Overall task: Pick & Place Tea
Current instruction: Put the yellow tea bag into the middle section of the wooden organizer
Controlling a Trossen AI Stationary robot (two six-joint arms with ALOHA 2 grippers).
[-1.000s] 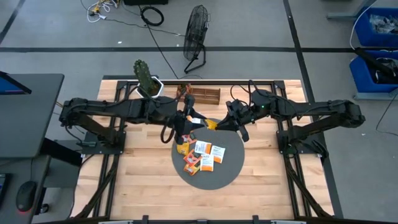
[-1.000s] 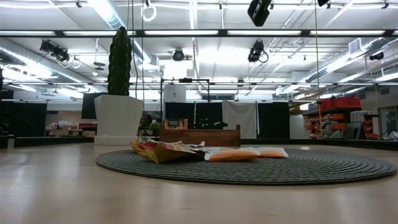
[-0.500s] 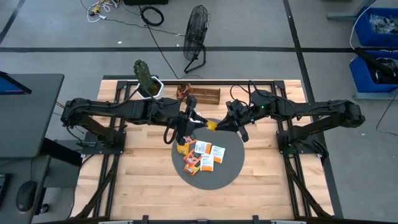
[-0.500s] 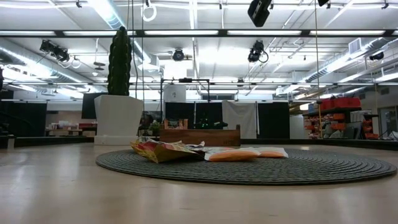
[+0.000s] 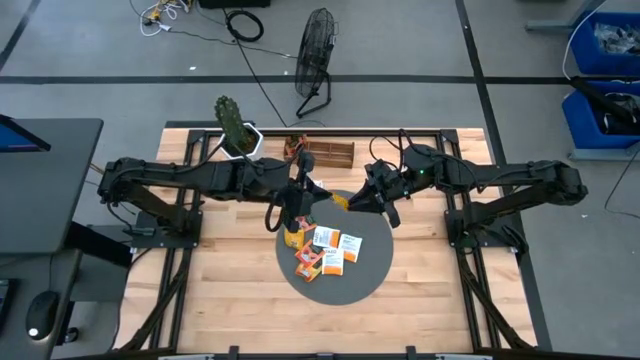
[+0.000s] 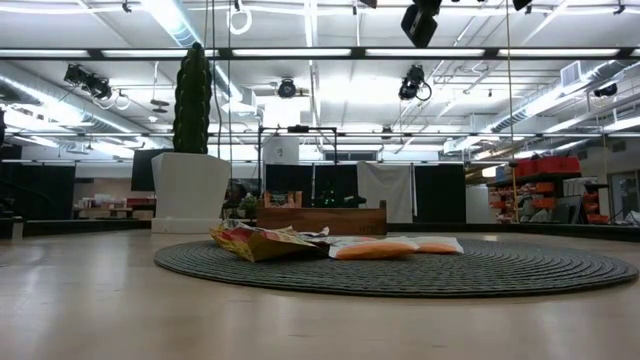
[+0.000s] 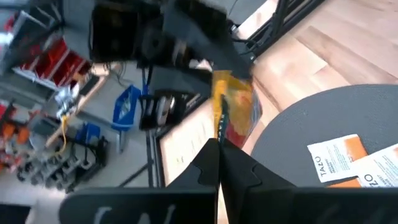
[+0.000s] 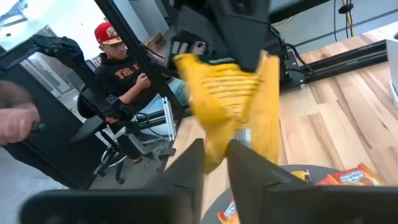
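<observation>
Both grippers meet on one yellow sachet (image 8: 233, 102) above the far edge of the grey disc (image 5: 370, 275): the right gripper (image 8: 214, 158) is opening to let go of its lower edge, the left gripper (image 7: 219, 149) pinches the same packet from the opposite side. The remaining tea sachets (image 5: 325, 250) lie scattered on the disc just below and in front of the left gripper. Thin paper, likely light and easily crumpled, best gripped at a flat edge. Beyond them sit a wooden tray (image 5: 328, 152), a potted cactus (image 5: 232, 125) and the plank table (image 5: 230, 290); a seated person (image 8: 127, 78) watches from the workshop.
</observation>
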